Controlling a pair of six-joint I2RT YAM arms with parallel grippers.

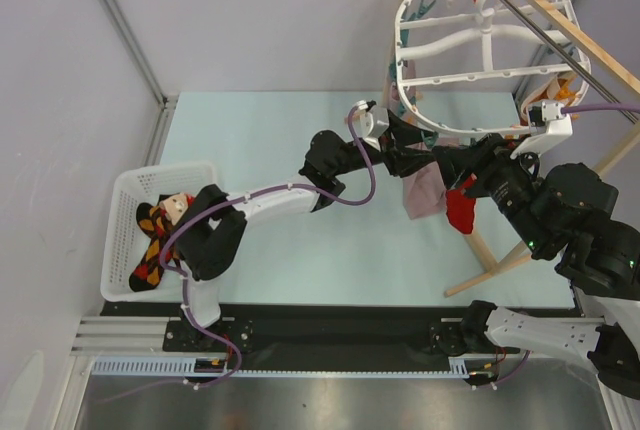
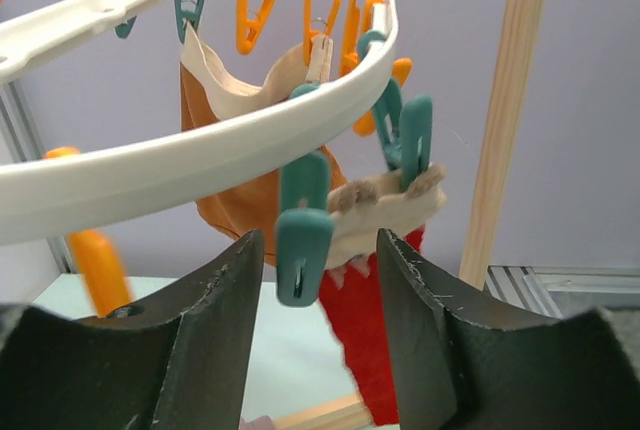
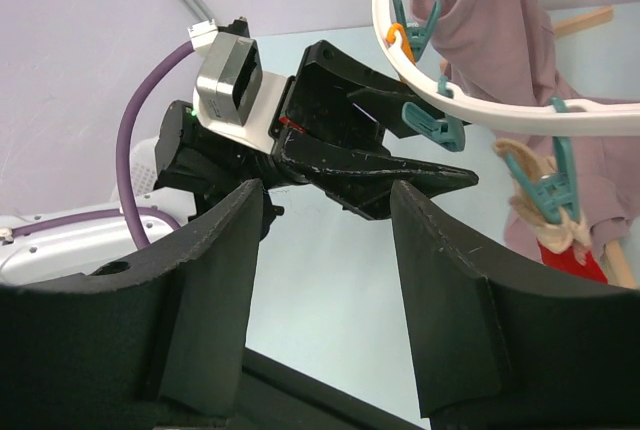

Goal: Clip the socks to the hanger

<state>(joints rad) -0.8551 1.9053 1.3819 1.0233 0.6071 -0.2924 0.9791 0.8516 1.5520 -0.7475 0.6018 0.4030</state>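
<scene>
The socks (image 1: 152, 245), black with orange and yellow diamonds, lie in the white basket (image 1: 120, 195) at the left, far from both grippers. The hanger (image 1: 480, 25), a white ring with teal and orange clips, hangs at the upper right. My left gripper (image 2: 320, 240) is open just under the ring (image 2: 200, 160). A teal clip (image 2: 303, 250) dangles between its fingertips with a gap on each side. My right gripper (image 3: 328, 190) is open and empty, facing the left gripper (image 3: 370, 150) below the ring (image 3: 480, 110).
A mauve-pink cloth (image 3: 500, 20), an orange-brown garment (image 2: 235, 210) and a red piece (image 2: 375, 330) with a beige cuff hang from clips. Wooden rack poles (image 1: 540, 10) cross above the hanger, and one post (image 2: 505, 120) stands to the right.
</scene>
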